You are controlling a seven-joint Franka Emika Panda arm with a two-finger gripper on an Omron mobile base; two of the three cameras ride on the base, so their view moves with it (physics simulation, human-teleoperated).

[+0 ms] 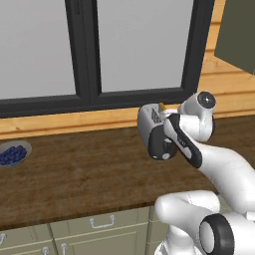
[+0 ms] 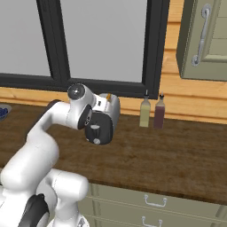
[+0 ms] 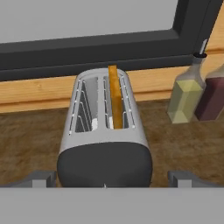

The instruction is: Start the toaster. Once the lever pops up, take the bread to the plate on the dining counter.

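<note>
So the tool (image 3: pixel 112 178) is wide open, one finger at each side of the toaster's (image 3: pixel 105 131) dark end and not gripping anything. Toaster sits on the wooden table (image 3: pixel 26 140) right under the window. The bread (image 3: pixel 115 98) stands upright in the right-hand slot, top edge poking out. Two bottles, a pale one (image 3: pixel 186 94) and a dark red one (image 3: pixel 213 96), are at about 2 o'clock from the toaster. A bowl of berries (image 1: pixel 13 153) sits way off at the table's left end.
</note>
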